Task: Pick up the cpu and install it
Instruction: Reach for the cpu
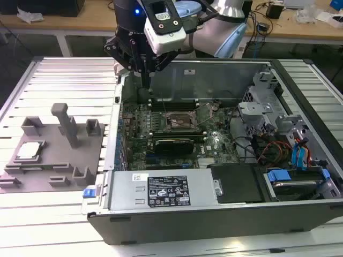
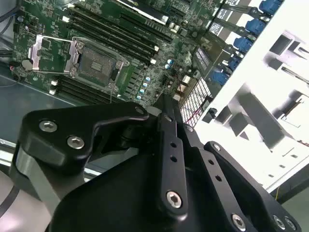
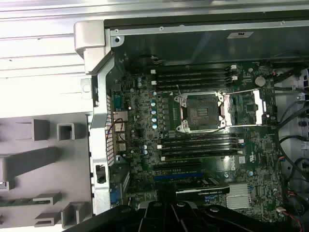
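Observation:
The cpu (image 1: 29, 151), a small pale silver square, lies flat in a recess of the grey tray (image 1: 53, 171) at the exterior view's left. My gripper (image 1: 145, 79) hangs above the back left corner of the open computer case, well away from the cpu, its fingers shut with nothing between them. The dark motherboard socket (image 1: 179, 122) stands with its metal frame lifted open and nothing inside it; it shows in both wrist views (image 2: 96, 60) (image 3: 200, 113). The black fingers (image 2: 166, 121) point down over the case wall beside the board.
The tray carries grey blocks and a tall post (image 1: 67, 124). The case holds memory sticks (image 3: 193, 77), a graphics card (image 1: 172, 144), a power supply (image 1: 166, 191) at the front, drive bays and cables (image 1: 278, 150) on the exterior view's right. Ribbed metal table all around.

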You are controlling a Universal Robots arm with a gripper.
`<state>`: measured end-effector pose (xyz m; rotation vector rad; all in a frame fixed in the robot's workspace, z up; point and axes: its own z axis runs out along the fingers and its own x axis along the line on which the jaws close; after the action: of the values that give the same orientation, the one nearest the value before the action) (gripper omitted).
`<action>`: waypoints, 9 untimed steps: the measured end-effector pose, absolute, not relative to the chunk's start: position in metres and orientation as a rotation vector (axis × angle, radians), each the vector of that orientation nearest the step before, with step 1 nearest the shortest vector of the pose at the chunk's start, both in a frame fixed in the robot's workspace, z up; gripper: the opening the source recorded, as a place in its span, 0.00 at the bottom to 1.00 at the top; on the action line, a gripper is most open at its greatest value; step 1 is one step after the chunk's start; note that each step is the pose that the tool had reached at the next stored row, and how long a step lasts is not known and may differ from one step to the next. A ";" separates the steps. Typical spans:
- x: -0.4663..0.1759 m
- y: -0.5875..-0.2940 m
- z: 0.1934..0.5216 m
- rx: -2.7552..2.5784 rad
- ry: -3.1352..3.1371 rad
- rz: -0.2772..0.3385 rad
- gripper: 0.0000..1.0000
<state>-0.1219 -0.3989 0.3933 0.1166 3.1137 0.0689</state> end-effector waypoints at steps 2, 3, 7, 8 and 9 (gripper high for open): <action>-0.122 -0.399 0.393 0.117 3.114 0.069 0.11; -0.122 -0.399 0.393 0.117 3.114 0.069 0.11; -0.122 -0.399 0.393 0.117 3.114 0.069 0.11; -0.122 -0.399 0.393 0.117 3.114 0.069 0.11; -0.122 -0.399 0.393 0.117 3.114 0.069 0.11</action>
<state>-0.1219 -0.3989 0.3933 0.1166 3.1137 0.0689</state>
